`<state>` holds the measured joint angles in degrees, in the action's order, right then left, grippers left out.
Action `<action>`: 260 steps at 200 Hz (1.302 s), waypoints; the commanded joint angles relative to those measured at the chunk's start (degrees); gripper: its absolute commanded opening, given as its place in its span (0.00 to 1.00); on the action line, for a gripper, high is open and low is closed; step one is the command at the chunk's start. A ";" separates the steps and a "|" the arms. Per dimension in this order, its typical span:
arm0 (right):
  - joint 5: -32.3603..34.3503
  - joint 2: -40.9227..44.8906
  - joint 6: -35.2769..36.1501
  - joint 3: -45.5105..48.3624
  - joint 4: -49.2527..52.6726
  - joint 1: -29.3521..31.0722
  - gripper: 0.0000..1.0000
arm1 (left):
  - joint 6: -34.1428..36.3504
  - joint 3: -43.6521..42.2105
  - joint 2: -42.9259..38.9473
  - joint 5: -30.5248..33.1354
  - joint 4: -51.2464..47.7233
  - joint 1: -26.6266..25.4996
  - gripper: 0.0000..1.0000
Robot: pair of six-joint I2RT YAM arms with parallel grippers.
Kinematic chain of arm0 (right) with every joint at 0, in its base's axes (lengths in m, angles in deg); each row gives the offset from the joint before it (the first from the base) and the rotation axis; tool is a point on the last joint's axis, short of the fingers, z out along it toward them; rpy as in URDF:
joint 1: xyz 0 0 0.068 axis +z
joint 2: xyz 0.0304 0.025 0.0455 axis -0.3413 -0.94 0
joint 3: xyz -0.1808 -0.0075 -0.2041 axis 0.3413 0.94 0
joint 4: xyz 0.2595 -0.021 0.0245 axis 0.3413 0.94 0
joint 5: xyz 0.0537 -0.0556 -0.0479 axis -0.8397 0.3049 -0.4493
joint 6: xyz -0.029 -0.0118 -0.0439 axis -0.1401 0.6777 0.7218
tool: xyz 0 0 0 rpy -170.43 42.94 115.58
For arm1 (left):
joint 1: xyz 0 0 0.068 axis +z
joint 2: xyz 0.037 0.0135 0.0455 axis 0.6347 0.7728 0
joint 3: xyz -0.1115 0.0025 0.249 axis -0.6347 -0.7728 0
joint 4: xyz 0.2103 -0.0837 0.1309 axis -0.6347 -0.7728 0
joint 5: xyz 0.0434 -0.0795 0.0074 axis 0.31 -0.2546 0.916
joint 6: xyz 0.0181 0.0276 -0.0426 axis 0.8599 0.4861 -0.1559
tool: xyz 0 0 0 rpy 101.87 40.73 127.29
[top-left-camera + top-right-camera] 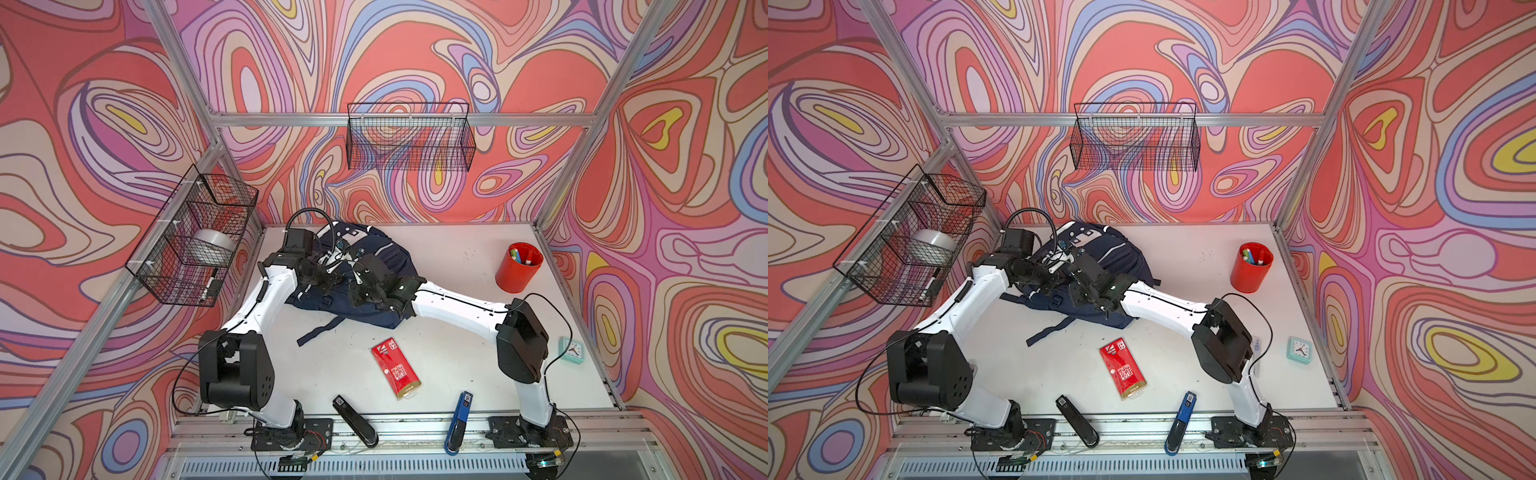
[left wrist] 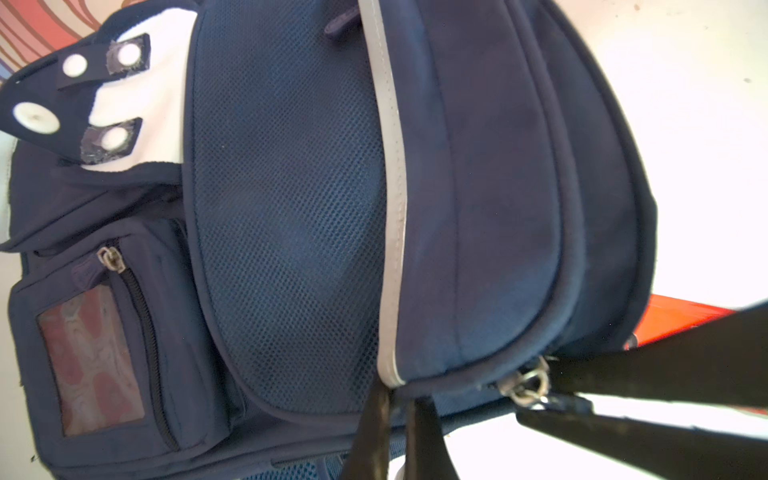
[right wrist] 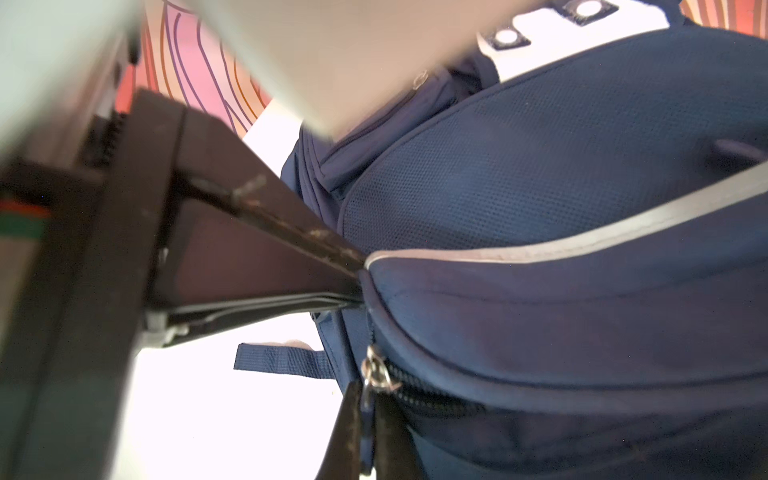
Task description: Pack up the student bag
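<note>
Bag [image 1: 390, 249] middle hidden under both wrists in both top views. Right fingers [image 3: 349, 432] blurred, cut off at frame edge; zip pull [image 3: 376, 372] between them fuzzy, can't tell if pinched.

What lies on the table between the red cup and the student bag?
Nothing: in both top views the white table is bare between the red cup and the student bag.

Student bag [image 1: 386, 245] blocks rear-left table [image 1: 457, 291]; clear lane between bag and red cup [image 1: 518, 270]; red packet [image 1: 395, 368] lies mid-front.
</note>
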<state>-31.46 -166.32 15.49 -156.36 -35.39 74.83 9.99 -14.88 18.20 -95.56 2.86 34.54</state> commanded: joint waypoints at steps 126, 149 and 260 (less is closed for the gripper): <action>-2.89 27.02 0.15 28.07 10.46 0.12 0.98 | -42.97 2.00 -12.81 1.03 15.03 -1.00 1.00; -3.31 27.52 -4.01 33.07 13.82 0.11 0.97 | -53.63 1.89 -13.81 -3.25 3.02 -1.02 1.00; -18.87 27.46 -9.43 48.28 -1.22 0.84 0.88 | -88.54 -39.87 -31.95 6.60 11.58 -23.52 0.00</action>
<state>-48.29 -138.85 6.29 -109.17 -32.55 75.90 -68.22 -50.33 -13.30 -96.26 11.52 15.74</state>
